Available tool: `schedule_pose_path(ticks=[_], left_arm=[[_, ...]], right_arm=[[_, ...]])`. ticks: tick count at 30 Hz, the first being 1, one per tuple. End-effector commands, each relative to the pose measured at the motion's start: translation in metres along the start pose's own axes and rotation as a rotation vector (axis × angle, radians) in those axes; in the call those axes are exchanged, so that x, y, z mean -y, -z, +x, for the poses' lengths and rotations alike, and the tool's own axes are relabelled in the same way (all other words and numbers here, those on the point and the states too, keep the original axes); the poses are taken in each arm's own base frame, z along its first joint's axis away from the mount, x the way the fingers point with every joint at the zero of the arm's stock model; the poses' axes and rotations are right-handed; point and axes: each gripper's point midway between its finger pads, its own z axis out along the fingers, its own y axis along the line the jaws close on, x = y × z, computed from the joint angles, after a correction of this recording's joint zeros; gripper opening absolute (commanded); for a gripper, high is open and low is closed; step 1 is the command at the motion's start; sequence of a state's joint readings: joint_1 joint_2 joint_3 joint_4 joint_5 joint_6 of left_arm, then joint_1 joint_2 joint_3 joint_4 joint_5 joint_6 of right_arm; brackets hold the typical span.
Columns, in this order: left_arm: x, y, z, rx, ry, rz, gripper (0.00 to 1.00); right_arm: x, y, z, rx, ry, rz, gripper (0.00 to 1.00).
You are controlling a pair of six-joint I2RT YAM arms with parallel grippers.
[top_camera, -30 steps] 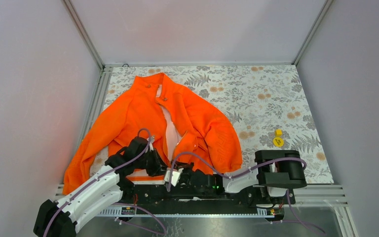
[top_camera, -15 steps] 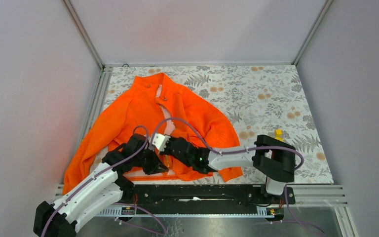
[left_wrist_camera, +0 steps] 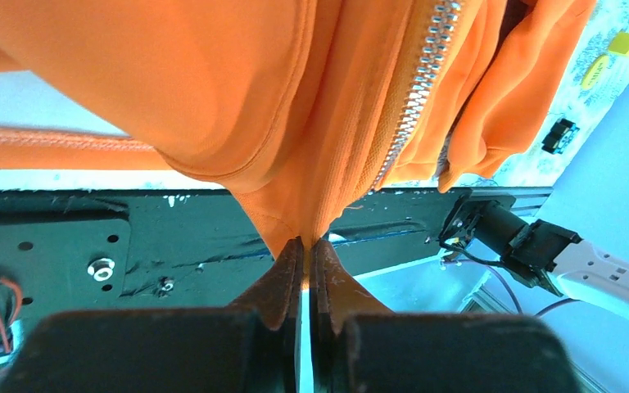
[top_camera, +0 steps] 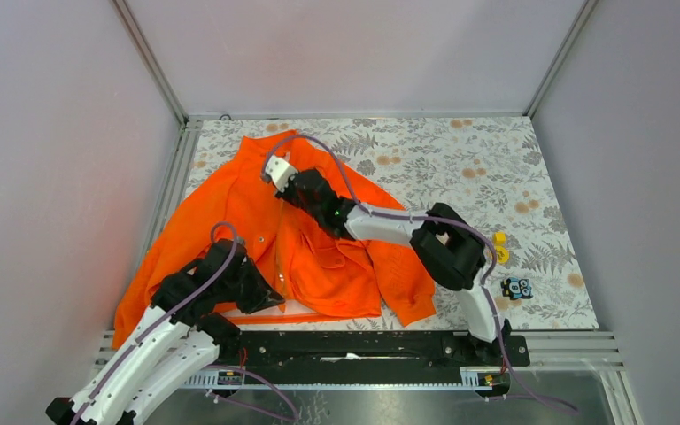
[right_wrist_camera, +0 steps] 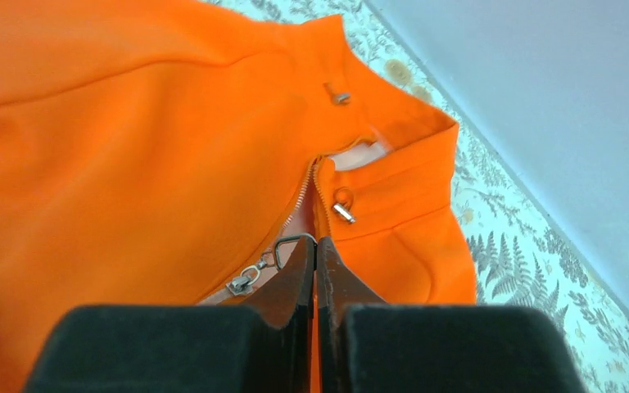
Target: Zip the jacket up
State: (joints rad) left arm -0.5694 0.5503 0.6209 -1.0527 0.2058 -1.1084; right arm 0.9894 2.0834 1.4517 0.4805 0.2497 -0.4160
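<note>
While pinching jacket [top_camera: 230, 204] hem [left_wrist_camera: 295, 219] tight in closed left gripper [left_wrist_camera: 305, 246], holds zipper pull [right_wrist_camera: 250, 278] clamped in right gripper [right_wrist_camera: 315, 243], just below collar [right_wrist_camera: 393, 139].

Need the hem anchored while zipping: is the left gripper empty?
No, the left gripper is shut on a fold of the orange jacket, just below its zipper teeth.
</note>
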Motion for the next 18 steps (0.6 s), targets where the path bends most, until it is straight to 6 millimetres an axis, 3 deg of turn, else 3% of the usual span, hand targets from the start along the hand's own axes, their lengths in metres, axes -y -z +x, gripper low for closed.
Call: schedule_pose_path(ticks=[1,3,4,11,14,18], left_arm=[[-0.014,0.017,0.011,-0.023,0.033,-0.057,0.0],[-0.013,0.023,0.01,-0.009,0.036,-0.053,0.0],[-0.014,0.027,0.01,-0.008,0.037,-0.06,0.0],[-0.008,0.057,0.01,0.007,-0.009,-0.065,0.0],[-0.009,0.065,0.013,-0.008,-0.026,-0.08,0.0],[-0.021,0.065,0.021,-0.048,-0.021,-0.133,0.0]], right_arm=[[0.043,-0.037,-0.029,0.079,-0.031,0.048,0.0],[0.055,-0.06,-0.027,0.072,-0.022,0.065,0.0],[0.068,-0.07,-0.042,0.102,-0.024,0.09,0.0],[0.132,-0.139,-0.044,0.162,-0.039,0.206,0.0],[0.171,-0.146,-0.041,0.251,-0.11,0.273,0.0],[0.21,-0.137,-0.046,0.361,-0.214,0.334,0.0]])
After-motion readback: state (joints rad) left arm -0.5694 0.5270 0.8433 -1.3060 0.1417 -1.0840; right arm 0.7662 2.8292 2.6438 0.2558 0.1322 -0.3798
